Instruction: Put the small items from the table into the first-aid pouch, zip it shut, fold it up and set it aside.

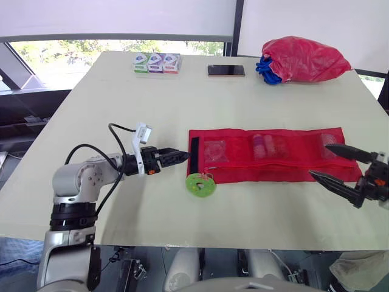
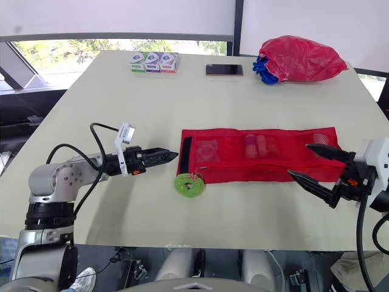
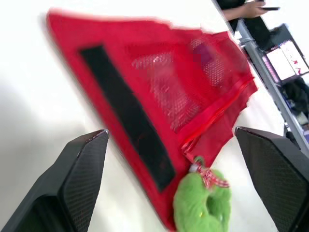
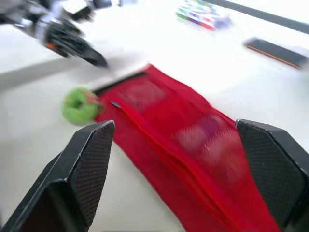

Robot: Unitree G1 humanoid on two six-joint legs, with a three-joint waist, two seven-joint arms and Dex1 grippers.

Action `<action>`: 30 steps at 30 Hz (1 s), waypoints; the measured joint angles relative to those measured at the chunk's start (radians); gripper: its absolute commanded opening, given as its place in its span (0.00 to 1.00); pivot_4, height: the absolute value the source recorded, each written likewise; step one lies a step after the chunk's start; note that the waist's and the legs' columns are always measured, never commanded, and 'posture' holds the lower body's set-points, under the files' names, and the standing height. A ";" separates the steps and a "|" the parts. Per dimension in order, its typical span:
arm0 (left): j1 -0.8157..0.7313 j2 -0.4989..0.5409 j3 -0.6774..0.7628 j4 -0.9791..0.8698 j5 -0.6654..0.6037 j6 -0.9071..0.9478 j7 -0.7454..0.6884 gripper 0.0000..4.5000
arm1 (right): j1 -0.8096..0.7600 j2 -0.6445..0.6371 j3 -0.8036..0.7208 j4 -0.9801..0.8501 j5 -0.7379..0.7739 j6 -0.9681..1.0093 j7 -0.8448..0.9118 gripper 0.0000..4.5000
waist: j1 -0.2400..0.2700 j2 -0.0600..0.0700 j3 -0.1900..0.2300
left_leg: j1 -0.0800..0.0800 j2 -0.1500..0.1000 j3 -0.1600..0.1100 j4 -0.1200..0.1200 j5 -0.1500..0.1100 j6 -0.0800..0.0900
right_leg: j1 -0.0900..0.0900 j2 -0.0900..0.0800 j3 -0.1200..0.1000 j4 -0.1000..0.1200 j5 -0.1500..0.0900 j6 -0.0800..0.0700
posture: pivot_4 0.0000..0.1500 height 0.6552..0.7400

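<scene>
The red mesh first-aid pouch lies unfolded flat across the middle right of the table. Small items show through its pockets, among them pink rolls. A black strip runs along its left end. A green fuzzy charm hangs from the zipper at the pouch's front left corner. My left gripper points at the pouch's left end, just short of the black strip, open with nothing between its fingers. Over the pouch's right end my right gripper stands open and holds nothing.
Three small boxes, a phone and a red bag with blue cloth sit along the table's far edge. A person's hand shows beyond the table in the left wrist view.
</scene>
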 measured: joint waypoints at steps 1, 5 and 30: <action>0.000 -0.006 0.000 0.008 -0.001 0.021 0.020 1.00 | -0.015 -0.005 0.013 -0.017 0.010 0.009 -0.009 0.95 | 0.000 0.000 0.000 | 0.000 0.000 0.000 0.000 0.000 0.000 | 0.000 0.000 0.000 0.000 0.000 0.000 | 1.00 1.00; -0.014 -0.043 0.019 0.028 -0.024 0.090 0.058 1.00 | -0.084 -0.012 0.051 -0.057 0.053 0.033 -0.047 0.95 | 0.003 -0.001 0.000 | 0.000 0.000 0.000 0.000 0.000 0.000 | 0.000 0.000 0.000 0.000 -0.001 -0.003 | 1.00 1.00; -0.176 -0.374 0.273 0.185 -0.039 0.377 0.352 0.46 | -0.285 0.013 0.292 -0.081 0.050 0.035 -0.105 1.00 | 0.002 -0.003 -0.001 | 0.000 -0.003 -0.004 0.000 0.000 -0.001 | 0.002 -0.003 -0.002 0.000 0.000 -0.001 | 1.00 1.00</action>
